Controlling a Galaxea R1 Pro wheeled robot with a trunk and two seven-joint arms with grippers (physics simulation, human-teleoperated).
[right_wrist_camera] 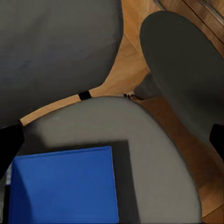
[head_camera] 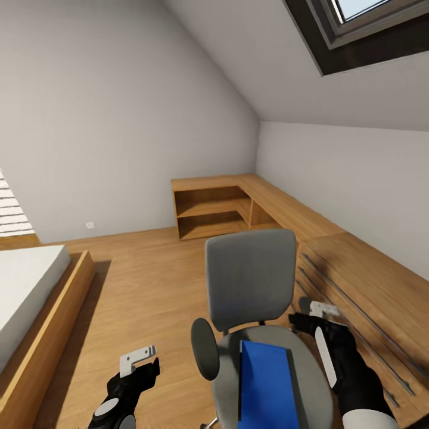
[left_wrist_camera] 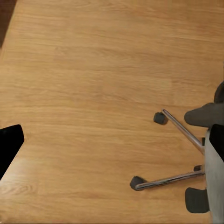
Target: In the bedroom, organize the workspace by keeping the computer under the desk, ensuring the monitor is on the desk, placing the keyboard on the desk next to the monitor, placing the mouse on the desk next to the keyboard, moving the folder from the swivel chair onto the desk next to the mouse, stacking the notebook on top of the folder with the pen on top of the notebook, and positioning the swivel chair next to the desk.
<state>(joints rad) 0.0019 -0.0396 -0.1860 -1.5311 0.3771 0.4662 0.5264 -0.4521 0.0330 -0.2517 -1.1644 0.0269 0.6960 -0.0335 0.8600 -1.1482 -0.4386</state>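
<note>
Right gripper [head_camera: 317, 319]: hovered above the right side of the seat, holding nothing; finger gap could not be told.
Left gripper [head_camera: 142, 360]: over bare plank floor [head_camera: 149, 280] left of the chair; finger state unclear.
Folder [head_camera: 267, 387]: lay flat on the seat.
Swivel chair [head_camera: 250, 286]: near centre, back facing far.
Oak shelving [head_camera: 214, 208]: far corner, compartments open.

Bright blue folder [head_camera: 267, 384] flat on grey swivel chair [head_camera: 250, 280] seat, bedroom floor.
</note>
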